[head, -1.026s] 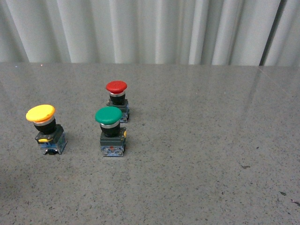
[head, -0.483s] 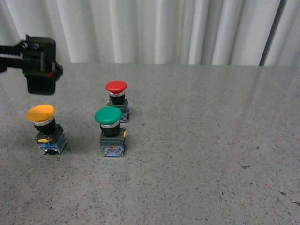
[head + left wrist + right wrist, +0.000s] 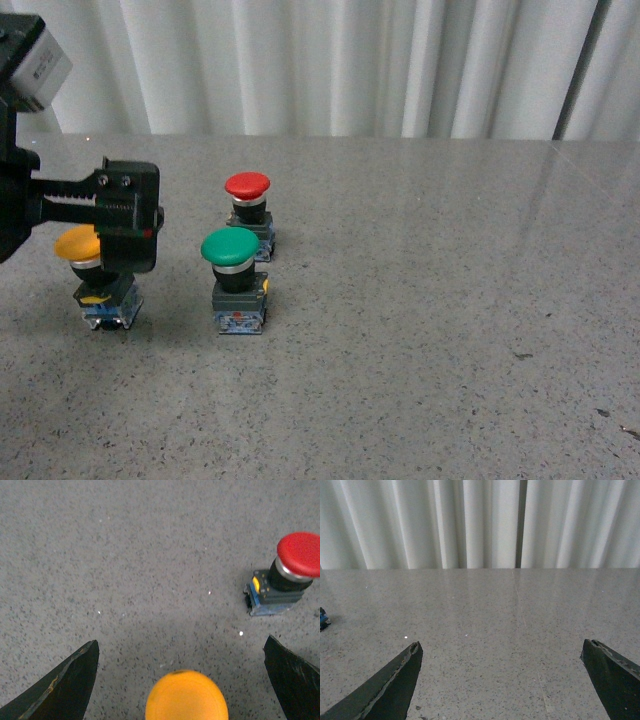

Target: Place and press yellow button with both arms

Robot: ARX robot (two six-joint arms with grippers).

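Left wrist view | left tool (image 3: 181, 641) wide near domed yellow button (image 3: 186, 697) | right tool (image 3: 501, 642) wide

The left arm (image 3: 22, 215) reaches in from the left side, its left gripper (image 3: 181, 644) low, jaws spread wide. The right gripper (image 3: 501, 644) has its jaws equally wide apart.

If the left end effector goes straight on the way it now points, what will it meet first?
Most likely the yellow button, lying between its open fingers; depth is uncertain.
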